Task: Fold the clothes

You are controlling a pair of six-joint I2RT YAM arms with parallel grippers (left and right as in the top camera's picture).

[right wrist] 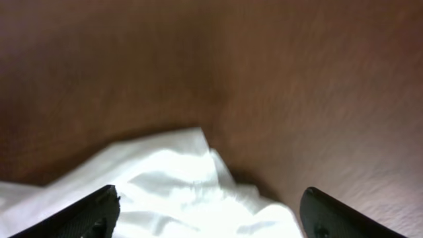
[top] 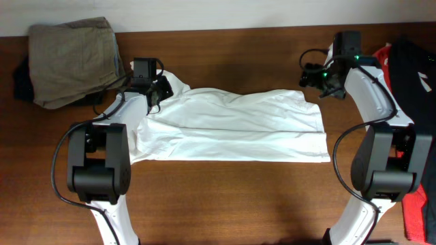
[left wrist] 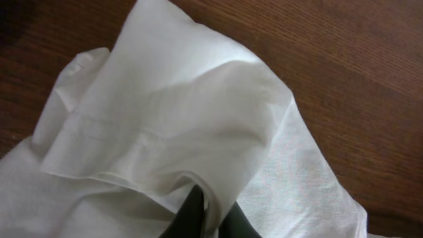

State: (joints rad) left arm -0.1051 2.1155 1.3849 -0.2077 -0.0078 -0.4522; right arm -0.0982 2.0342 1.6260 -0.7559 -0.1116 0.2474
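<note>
The white T-shirt lies folded into a long band across the middle of the brown table. My left gripper is at its far left corner, shut on a fold of the white fabric, which bunches up over the two dark fingertips. My right gripper is open above the shirt's far right corner; the corner of the T-shirt lies between and below its spread fingers. No print or label shows.
A khaki-grey folded garment lies at the far left corner. Red and black garments lie along the right edge. Bare wood runs in front of the shirt.
</note>
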